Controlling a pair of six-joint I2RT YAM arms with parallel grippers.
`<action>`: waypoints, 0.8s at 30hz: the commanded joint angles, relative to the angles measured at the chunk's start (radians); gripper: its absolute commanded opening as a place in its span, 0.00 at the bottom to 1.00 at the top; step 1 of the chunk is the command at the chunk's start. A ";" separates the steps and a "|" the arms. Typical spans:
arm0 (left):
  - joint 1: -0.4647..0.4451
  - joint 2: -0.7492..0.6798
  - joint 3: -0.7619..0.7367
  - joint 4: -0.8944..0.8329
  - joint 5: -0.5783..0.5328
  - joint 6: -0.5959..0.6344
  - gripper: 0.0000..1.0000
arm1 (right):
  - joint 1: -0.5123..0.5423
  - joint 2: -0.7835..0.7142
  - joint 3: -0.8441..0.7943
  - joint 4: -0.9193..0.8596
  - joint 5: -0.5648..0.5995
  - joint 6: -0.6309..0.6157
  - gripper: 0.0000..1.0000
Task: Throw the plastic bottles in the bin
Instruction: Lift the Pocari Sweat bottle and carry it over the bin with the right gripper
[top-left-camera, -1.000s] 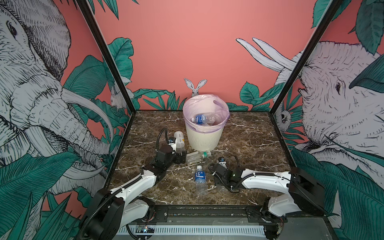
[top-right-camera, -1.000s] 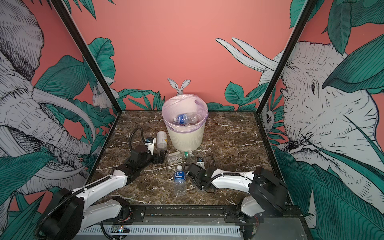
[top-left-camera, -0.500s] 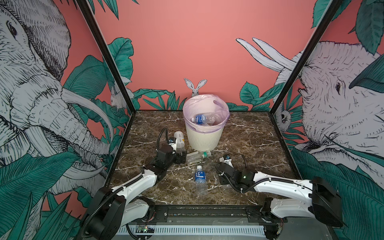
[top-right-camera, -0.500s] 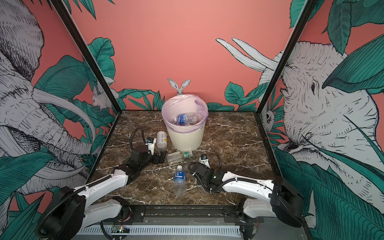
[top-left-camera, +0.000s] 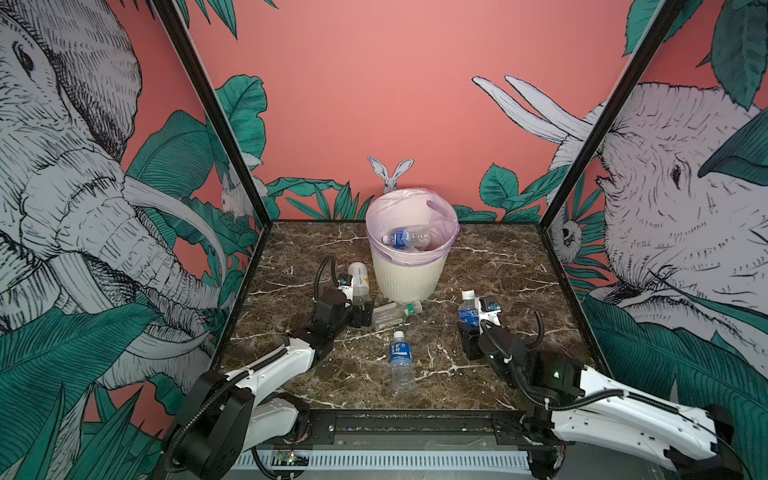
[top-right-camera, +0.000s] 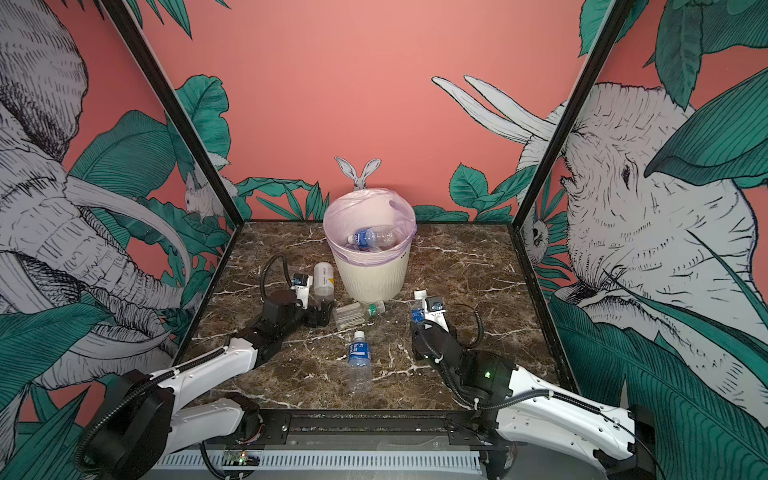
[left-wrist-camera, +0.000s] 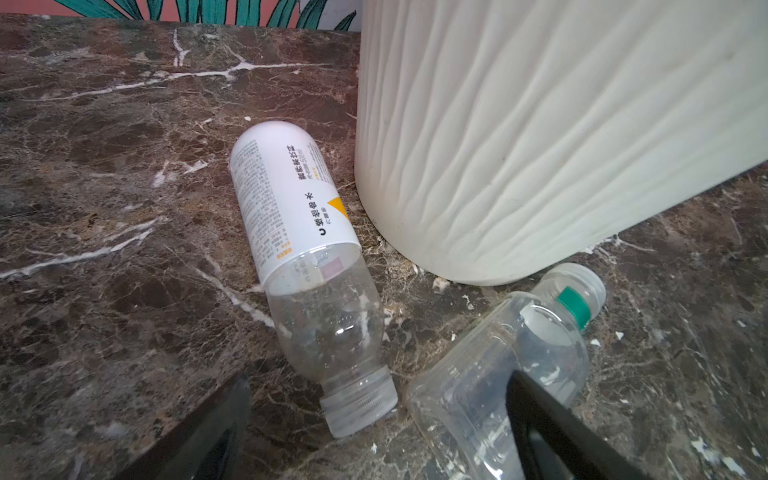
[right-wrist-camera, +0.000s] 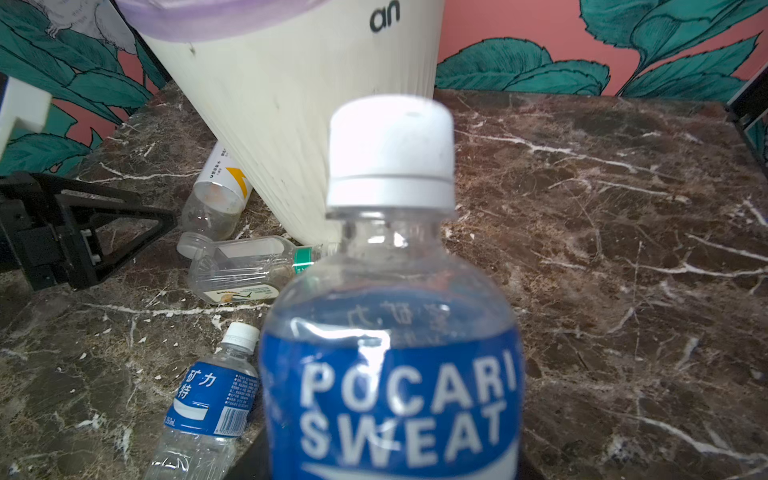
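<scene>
Right gripper (top-left-camera: 470, 328) has swung right, jaws clamped on a blue bottle (right-wrist-camera: 390, 374), upright beside the bin (top-left-camera: 409, 278). Next it must lift higher, over the rim, then let go. Left gripper (top-left-camera: 359, 313) jaws sit apart by a white bottle (left-wrist-camera: 291, 199)

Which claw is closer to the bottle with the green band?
Left. The left gripper is open right beside the green-banded bottle; the right gripper, holding a Pocari Sweat bottle, is farther off.

Pocari bottle (right-wrist-camera: 390, 374): base cut off, blurred | bin (left-wrist-camera: 540, 124): rim cut off
</scene>
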 joint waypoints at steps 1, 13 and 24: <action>0.004 -0.007 0.004 0.019 0.006 -0.011 0.97 | 0.005 -0.013 0.060 0.014 0.067 -0.109 0.50; 0.005 -0.007 0.006 0.017 0.007 -0.009 0.97 | 0.005 -0.010 0.191 0.039 0.097 -0.255 0.51; 0.006 -0.007 0.007 0.015 0.007 -0.007 0.97 | 0.005 0.039 0.310 0.107 0.082 -0.380 0.51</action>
